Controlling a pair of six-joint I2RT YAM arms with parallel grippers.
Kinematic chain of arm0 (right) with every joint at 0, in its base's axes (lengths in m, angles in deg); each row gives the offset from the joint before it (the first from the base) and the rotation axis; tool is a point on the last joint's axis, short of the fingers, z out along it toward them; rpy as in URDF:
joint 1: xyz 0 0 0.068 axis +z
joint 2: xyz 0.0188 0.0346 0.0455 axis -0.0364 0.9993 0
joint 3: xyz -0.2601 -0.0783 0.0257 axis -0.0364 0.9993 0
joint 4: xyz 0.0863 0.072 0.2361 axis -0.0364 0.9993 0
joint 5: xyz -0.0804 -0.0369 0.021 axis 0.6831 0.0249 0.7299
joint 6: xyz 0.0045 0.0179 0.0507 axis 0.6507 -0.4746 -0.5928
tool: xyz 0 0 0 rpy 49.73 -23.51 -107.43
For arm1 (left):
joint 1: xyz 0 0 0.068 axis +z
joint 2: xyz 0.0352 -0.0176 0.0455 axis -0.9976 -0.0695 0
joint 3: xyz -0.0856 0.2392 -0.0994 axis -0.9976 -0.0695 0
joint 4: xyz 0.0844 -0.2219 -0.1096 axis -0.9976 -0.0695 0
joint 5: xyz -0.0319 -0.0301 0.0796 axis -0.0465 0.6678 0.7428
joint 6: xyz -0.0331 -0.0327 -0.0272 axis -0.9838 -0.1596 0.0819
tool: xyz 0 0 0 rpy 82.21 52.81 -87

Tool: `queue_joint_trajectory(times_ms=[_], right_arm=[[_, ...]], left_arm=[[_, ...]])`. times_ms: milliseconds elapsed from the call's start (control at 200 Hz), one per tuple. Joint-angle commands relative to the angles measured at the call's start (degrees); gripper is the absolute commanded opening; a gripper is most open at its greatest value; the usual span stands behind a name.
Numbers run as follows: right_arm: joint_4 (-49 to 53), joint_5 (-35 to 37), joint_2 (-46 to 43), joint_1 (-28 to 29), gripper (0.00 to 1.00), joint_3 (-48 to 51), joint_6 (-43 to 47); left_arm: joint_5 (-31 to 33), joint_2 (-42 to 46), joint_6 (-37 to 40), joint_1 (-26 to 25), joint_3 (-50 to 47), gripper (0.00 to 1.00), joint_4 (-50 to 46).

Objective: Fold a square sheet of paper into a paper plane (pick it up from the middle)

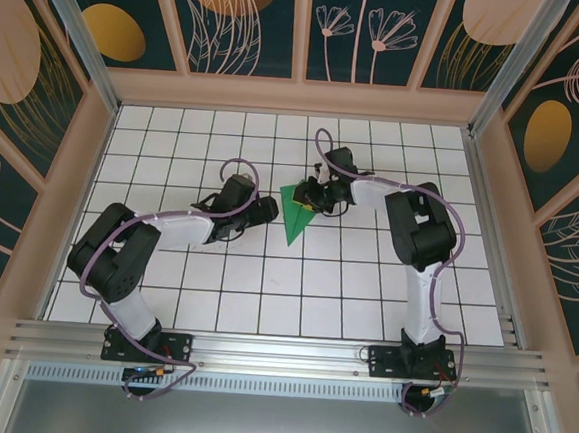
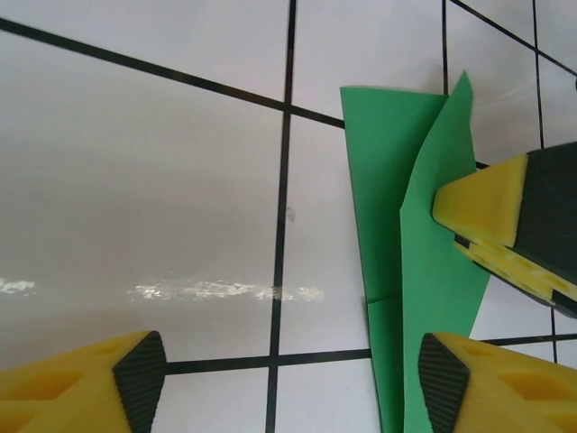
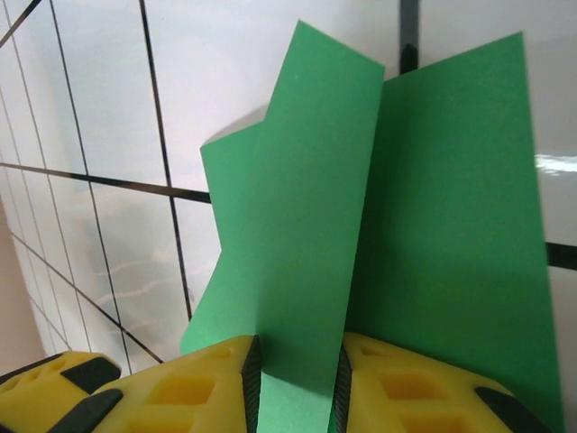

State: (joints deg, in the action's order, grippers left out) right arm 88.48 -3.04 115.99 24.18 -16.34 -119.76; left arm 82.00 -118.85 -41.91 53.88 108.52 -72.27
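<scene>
Starting at the right gripper point(image 3: 296, 372): pinched narrow on an upright flap of the paper plane point(image 3: 433, 225), with a yellow, black-faced pad pressed against each side of the green fold. Also caught in the left wrist view as a yellow fingertip point(image 2: 482, 203) bearing on the upper layer of paper.

Moving out to the left gripper point(image 2: 288, 383): spread wide and holding nothing, set just left of the plane (right-hand fingertip point(image 2: 446, 379) over the near green edge; touching or hovering, impossible to tell).

Further out, from above: lying on the white gridded table point(image 1: 174, 157) a little beyond centre, between the two grippers, as a slim green triangle with its point toward the near edge and its broad end under the right gripper.

Judging by that shape, well past halfway: no flat square left, long diagonal creases already in, layers overlapping along the middle. Probably left to do: spreading the wings evenly about the pinched keel, sharpening the creases, then letting go. Cannot tell from here whether both wings match.
</scene>
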Motion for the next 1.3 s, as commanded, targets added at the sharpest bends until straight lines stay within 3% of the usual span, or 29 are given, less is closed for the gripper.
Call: queue_joint_trajectory(times_ms=[0,65,165,360,595,816,946,1296], right_arm=[[-3.0,-3.0,0.5,0.3,0.22,0.6,0.8],[-5.4,-3.7,-0.6,0.2,0.1,1.9,0.4],[-11.9,-5.9,-3.7,-0.4,0.04,4.9,-1.3],[-25.0,-12.7,-9.7,-2.3,0.02,9.3,-6.6],[-37.4,-19.3,-13.1,-4.0,0.03,11.2,-16.5],[-43.2,-20.9,-15.4,-4.0,0.03,11.3,-22.4],[-45.9,-21.9,-15.3,-3.9,0.03,11.2,-25.6],[-50.9,-24.0,-15.1,-3.5,0.04,13.2,-31.2]], left_arm=[[-0.2,2.4,-0.5,0.8,-1.3,0.83,1.8],[-0.7,3.3,-0.2,1.2,-2.1,0.88,2.9],[-1.6,5.3,0.7,1.5,-3.5,0.96,5.0],[-6.7,9.7,1.0,2.1,-5.6,0.98,10.8],[-16.7,10.3,-5.5,2.3,-6.5,0.98,20.5],[-18.6,9.5,-12.3,2.3,-9.2,0.98,34.5],[-23.0,7.5,-14.4,2.3,-9.9,0.91,43.1],[-22.6,5.5,-19.0,2.3,-10.6,0.64,52.1]])
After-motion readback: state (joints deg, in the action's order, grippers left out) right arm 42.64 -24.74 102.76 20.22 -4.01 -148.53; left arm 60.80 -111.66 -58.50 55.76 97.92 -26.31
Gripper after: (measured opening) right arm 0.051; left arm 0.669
